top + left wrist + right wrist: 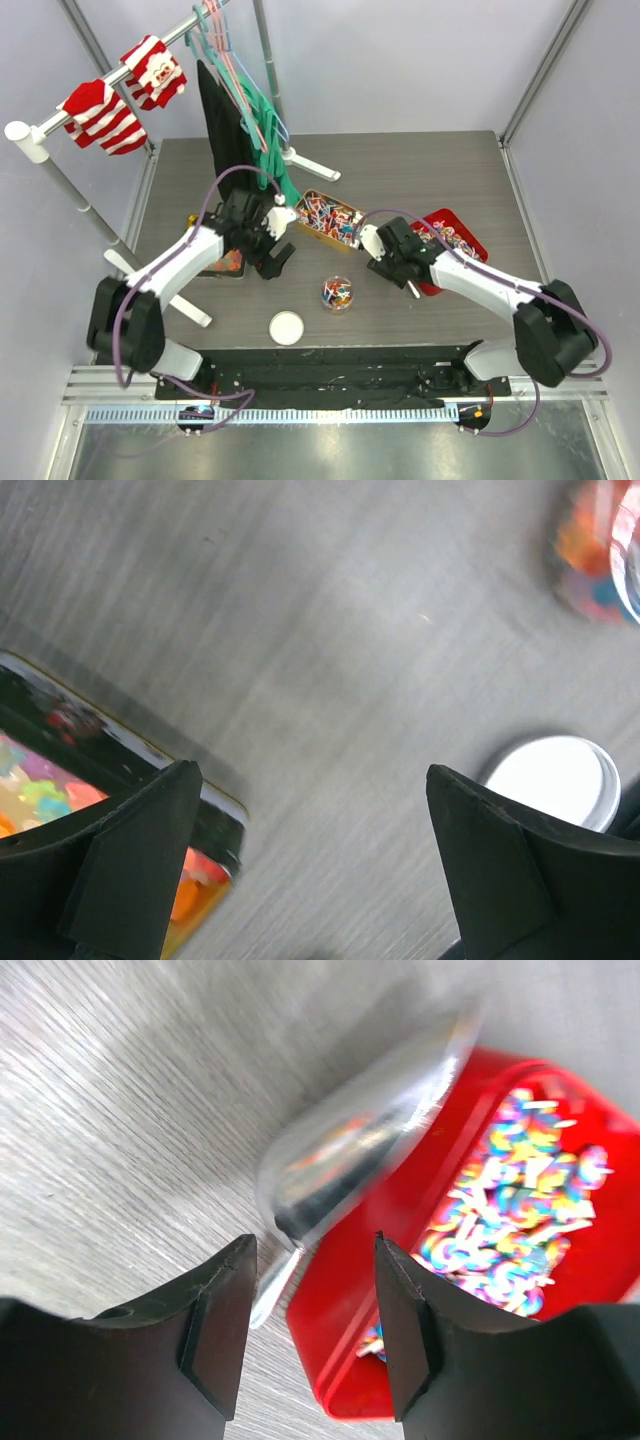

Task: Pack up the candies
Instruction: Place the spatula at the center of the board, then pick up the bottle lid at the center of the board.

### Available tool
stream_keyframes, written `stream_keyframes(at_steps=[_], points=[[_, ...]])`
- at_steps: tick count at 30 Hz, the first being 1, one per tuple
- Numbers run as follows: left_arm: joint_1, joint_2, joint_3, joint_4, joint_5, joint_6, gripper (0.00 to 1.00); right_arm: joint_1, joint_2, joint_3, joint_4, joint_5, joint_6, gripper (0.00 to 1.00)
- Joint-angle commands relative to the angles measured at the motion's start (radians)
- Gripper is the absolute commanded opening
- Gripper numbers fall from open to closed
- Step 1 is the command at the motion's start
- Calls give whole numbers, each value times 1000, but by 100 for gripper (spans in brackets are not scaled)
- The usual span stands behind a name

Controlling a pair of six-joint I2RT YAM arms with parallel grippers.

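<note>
Toward the left edge of the counter (450, 170), a black-rimmed tin (215, 805) of bright gummy candies (40, 790). Just right of that tin, above bare counter, the left gripper (312, 780), fingers (130, 860) spread wide, released, nothing between them. Nearer the counter's front edge, a white lid (286, 327) lying flat, and beside it, right, a small clear jar (337, 293) already holding mixed candies. Behind the jar, mid-counter, a gold tin (325, 220) full of striped wrapped pieces. Further right, the right gripper (315, 1245), fingers (215, 1330) parted rather than clenched, the thin handle of a blurred silver scoop (360, 1150) loose in the gap. Under the scoop's far side, toward the right edge, a red tin (330, 1360) with more striped candies inside.
</note>
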Motion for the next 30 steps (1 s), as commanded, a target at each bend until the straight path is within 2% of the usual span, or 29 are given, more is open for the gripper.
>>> stream_keyframes(at_steps=[1,5,8,13,19,25,30], points=[[-3,-194,-128,15,101,131,99,-4,-109,-17,27,-20,-7,56],[-76,-364,-237,-38,126,255,97,-12,-176,-29,37,-21,-10,56],[-199,-437,-358,-43,60,312,95,-29,-207,-33,41,-27,-7,56],[-401,-483,-471,9,-87,288,93,-52,-230,-38,43,-33,-7,56],[-570,-514,-564,73,-212,231,90,-69,-210,-43,41,-36,-5,56],[-609,-540,-605,152,-266,211,86,-78,-205,-46,41,-38,-5,56],[-645,-522,-613,185,-298,218,76,-78,-182,-47,43,-33,-12,56]])
